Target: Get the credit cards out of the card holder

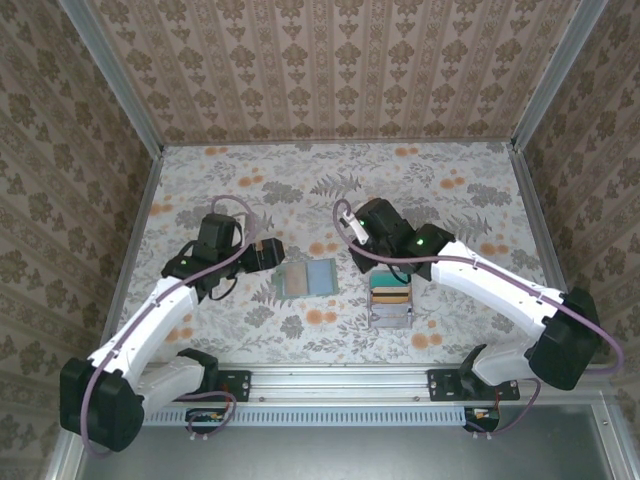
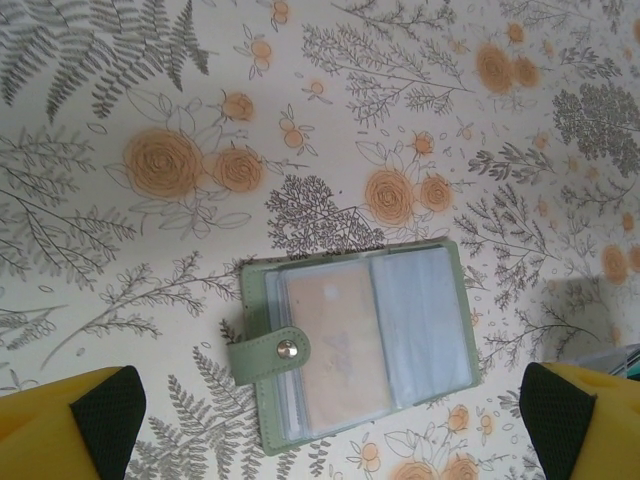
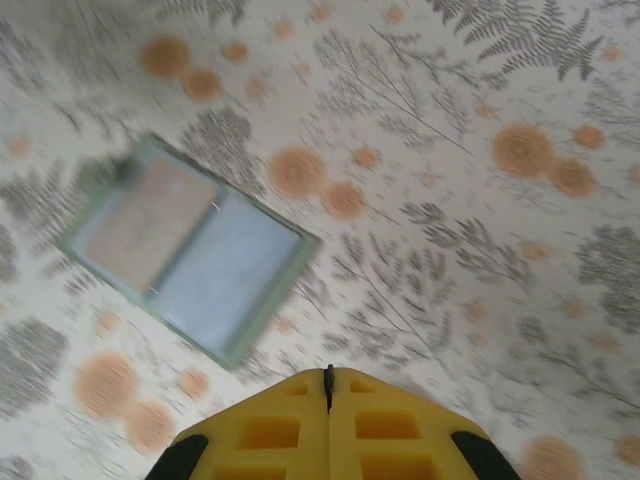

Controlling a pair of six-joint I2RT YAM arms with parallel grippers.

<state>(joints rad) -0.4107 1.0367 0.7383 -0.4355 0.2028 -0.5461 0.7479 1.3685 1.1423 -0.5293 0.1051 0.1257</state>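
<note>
The card holder (image 1: pixel 307 278) lies open and flat on the floral table between my two arms. In the left wrist view the card holder (image 2: pixel 355 340) shows its grey-green cover, a snap strap (image 2: pixel 270 355) and clear sleeves. A tan credit card (image 2: pixel 335 345) sits in the left sleeve, while the right sleeve looks pale blue. My left gripper (image 2: pixel 330 418) hovers open over the holder's near edge, its fingers wide on either side; from above the left gripper (image 1: pixel 272 255) is at the holder's left. My right gripper (image 3: pixel 328 378) is shut on nothing, just right of the blurred card holder (image 3: pixel 190 255).
A grey box-like tray (image 1: pixel 391 318) with teal and tan flat contents stands right of the holder, below my right gripper (image 1: pixel 360 262). Its corner (image 2: pixel 622 360) shows at the left wrist view's right edge. Patterned walls enclose the table on three sides.
</note>
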